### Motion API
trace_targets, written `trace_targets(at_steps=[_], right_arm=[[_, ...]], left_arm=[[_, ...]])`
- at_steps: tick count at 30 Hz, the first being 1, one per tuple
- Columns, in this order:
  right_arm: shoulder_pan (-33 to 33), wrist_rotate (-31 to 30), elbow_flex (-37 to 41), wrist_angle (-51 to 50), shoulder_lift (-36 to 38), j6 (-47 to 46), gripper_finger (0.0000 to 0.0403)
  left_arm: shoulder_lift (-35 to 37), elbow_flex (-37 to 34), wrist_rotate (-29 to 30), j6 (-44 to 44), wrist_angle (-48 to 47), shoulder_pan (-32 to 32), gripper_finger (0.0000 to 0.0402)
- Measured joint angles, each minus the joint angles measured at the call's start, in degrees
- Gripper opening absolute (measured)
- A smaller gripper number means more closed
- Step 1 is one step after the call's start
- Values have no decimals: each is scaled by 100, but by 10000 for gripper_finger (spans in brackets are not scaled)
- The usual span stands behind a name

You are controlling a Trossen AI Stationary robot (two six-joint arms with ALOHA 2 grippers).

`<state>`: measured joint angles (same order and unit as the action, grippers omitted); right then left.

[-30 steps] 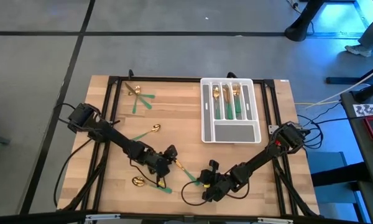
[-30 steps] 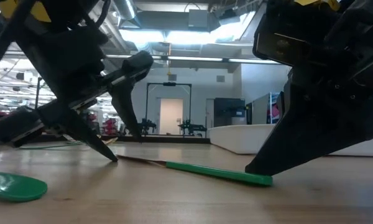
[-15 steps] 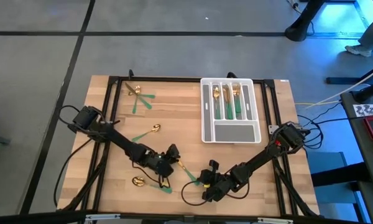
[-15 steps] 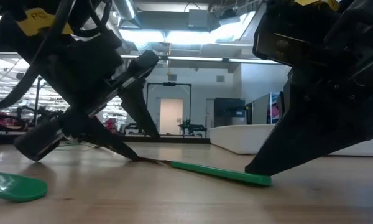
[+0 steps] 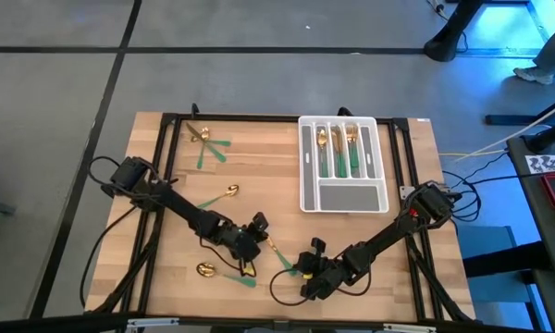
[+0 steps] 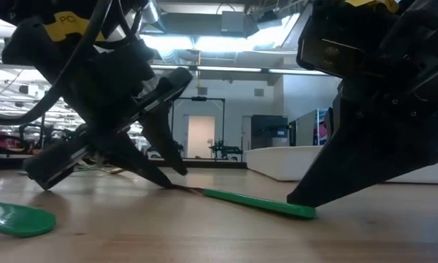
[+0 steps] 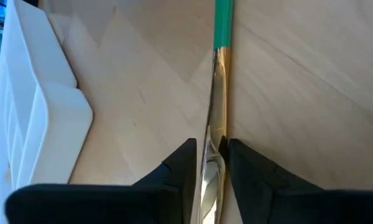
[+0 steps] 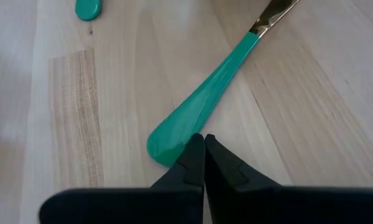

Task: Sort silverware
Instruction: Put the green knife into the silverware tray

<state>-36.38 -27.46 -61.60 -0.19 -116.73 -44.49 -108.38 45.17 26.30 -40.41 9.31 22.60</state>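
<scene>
High view: the wooden table carries a grey-white slotted tray at its far right, holding several pieces of gold-and-green silverware in its narrow slots. Loose pieces lie elsewhere: three crossed pieces at the far left, a single spoon left of centre, and another gold-headed piece near the front edge, just left of the left arm's tip. Between the two arms, at the near middle, lies the knife, its gold blade pointing toward the left arm and its green handle toward the right arm. The left end effector reaches in from the left; in the left wrist view its two dark fingers stand on either side of the knife's gold blade, closed in on it and pinching it against the wood, with the corner of the tray visible beyond. In the low view the same end effector touches the table at the knife's gold blade, and a second green handle end lies nearer the camera at the left. The right end effector rests at the near centre-right; in the right wrist view its fingers are pressed together, their tips at the rounded end of the green handle, holding nothing.
</scene>
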Motion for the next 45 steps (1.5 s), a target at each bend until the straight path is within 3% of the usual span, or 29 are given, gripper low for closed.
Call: trace_targets(at_steps=[18,21,25,30,36,45], right_arm=[[13,-221,26,-23,270,-52,13],[17,-238,11,448,356,38,54],[7,-206,7,1345,270,827,141],[14,-986,-108,1558,-89,1020,214],[68,-1631,-632,1003,-582,1012,207],[207,-1347,-1230,-720,-838,121,172]], left_arm=[[-22,-2,-95,162,202,-48,82],[-25,-2,-73,364,215,-49,82],[-28,-2,-60,590,224,-49,82],[-57,-22,14,1380,383,-47,81],[-76,-33,343,2699,660,79,81],[-41,-44,1496,3705,1152,734,81]])
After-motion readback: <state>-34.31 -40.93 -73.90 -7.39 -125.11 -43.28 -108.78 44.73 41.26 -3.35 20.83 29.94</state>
